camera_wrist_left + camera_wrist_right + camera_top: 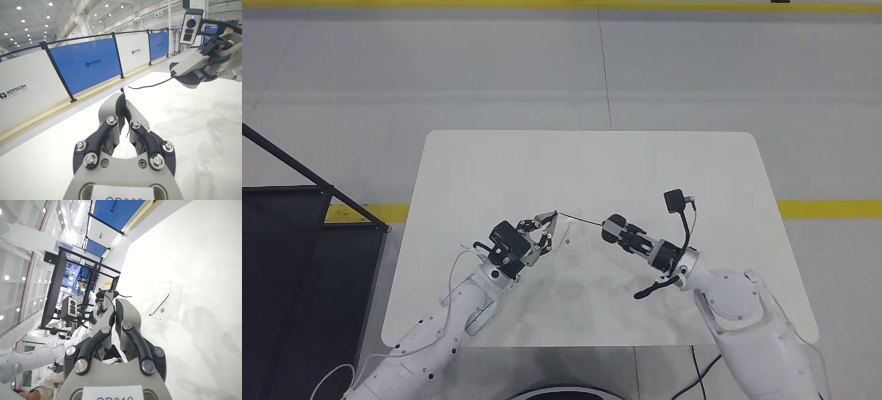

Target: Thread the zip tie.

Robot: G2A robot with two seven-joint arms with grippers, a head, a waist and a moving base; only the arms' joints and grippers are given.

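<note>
Two grippers meet near the middle of the top view, over the white table (692,170), with the zip tie (580,219) stretched as a thin black line between them. The left gripper (550,222) sits just left of centre and the right gripper (608,228) just right of it, their tips apart.

Seen from the left wrist, the left gripper (122,94) has its jaws pressed together on one end of the zip tie. A small black head pokes out past the fingertips at mid-frame, and a short strand hangs down between the fingers. At the upper right of that frame the right gripper (173,73) is also clamped shut on the zip tie (149,85), whose free length curves leftward. Its tip lies just beside the head, not touching it.

From the right wrist, the right gripper (115,302) shows closed jaws with the black strand leaving its tips. To the right of it a clear tray (178,306) rests on the table with a spare tie (160,304) lying inside.
</note>
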